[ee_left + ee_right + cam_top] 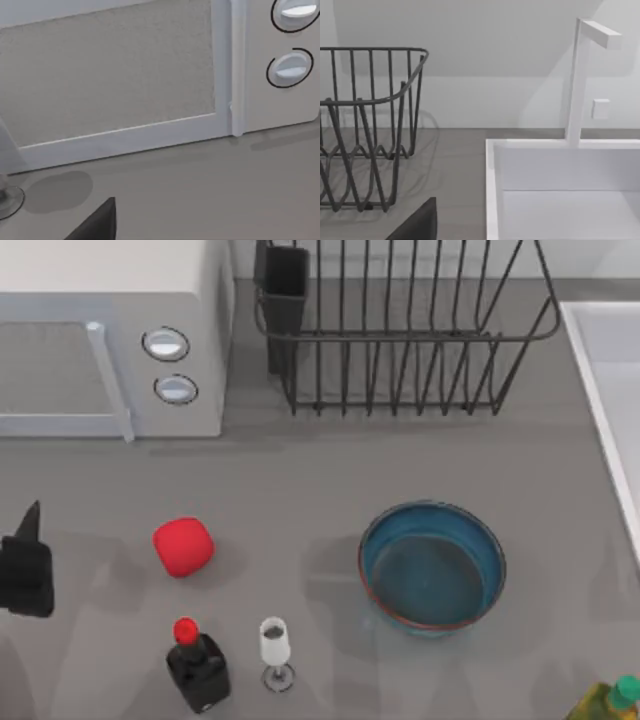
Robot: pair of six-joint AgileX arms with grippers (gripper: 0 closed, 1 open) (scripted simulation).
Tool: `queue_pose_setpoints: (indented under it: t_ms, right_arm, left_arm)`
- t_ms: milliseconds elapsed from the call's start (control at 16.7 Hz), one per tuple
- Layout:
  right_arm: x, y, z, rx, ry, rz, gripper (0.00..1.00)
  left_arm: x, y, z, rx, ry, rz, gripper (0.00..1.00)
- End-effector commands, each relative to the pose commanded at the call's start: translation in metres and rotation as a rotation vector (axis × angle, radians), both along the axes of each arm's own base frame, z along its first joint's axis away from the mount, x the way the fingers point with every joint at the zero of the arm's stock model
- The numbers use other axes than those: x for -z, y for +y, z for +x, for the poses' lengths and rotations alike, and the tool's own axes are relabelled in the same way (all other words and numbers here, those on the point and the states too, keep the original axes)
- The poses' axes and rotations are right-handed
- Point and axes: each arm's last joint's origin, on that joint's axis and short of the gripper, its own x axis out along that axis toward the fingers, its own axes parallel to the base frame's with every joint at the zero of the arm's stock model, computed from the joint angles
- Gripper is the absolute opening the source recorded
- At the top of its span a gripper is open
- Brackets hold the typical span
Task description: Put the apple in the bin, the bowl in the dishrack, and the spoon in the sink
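One gripper (25, 565), my left, fingers unreadable, waits near the apple (183, 546); a careless reach could topple the bottle (198, 668).

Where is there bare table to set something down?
Free: the strip between microwave and apple, and the patch between dishrack and bowl. Crowded: the near edge around the bottle and wine glass.

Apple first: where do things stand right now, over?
Left gripper at the table's left edge, short of the apple. Apple loose on the table. Bowl not yet in dishrack. Bottle and wine glass stand near apple.
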Motion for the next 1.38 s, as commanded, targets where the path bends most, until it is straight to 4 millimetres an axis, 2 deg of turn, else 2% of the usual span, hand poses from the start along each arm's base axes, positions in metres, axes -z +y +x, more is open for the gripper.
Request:
queue_pose_setpoints:
  t_ms: [180, 420, 600, 780, 900, 1080, 1380]
  right_arm:
    - [0.0, 0.0, 0.0, 0.0, 0.0, 0.0, 1.0]
    - [0.0, 0.0, 0.0, 0.0, 0.0, 0.0, 1.0]
    - [0.0, 0.0, 0.0, 0.0, 0.0, 0.0, 1.0]
    - [0.0, 0.0, 0.0, 0.0, 0.0, 0.0, 1.0]
    - [0.0, 0.0, 0.0, 0.0, 0.0, 0.0, 1.0]
    - [0.0, 0.0, 0.0, 0.0, 0.0, 0.0, 1.0]
    - [0.0, 0.0, 0.0, 0.0, 0.0, 0.0, 1.0]
  left_arm:
    - [-0.026, -0.011, 0.028, 0.093, 0.21, 0.095, 1.0]
    - [-0.043, -0.039, 0.088, 0.247, 0.503, 0.229, 1.0]
    - [-0.034, -0.066, 0.136, 0.371, 0.714, 0.333, 1.0]
    - [-0.012, -0.094, 0.172, 0.487, 0.899, 0.432, 1.0]
    - [0.003, -0.109, 0.188, 0.553, 0.997, 0.488, 1.0]
    - [0.02, -0.126, 0.201, 0.62, 1.094, 0.545, 1.0]
    - [0.026, -0.13, 0.205, 0.641, 1.125, 0.563, 1.0]
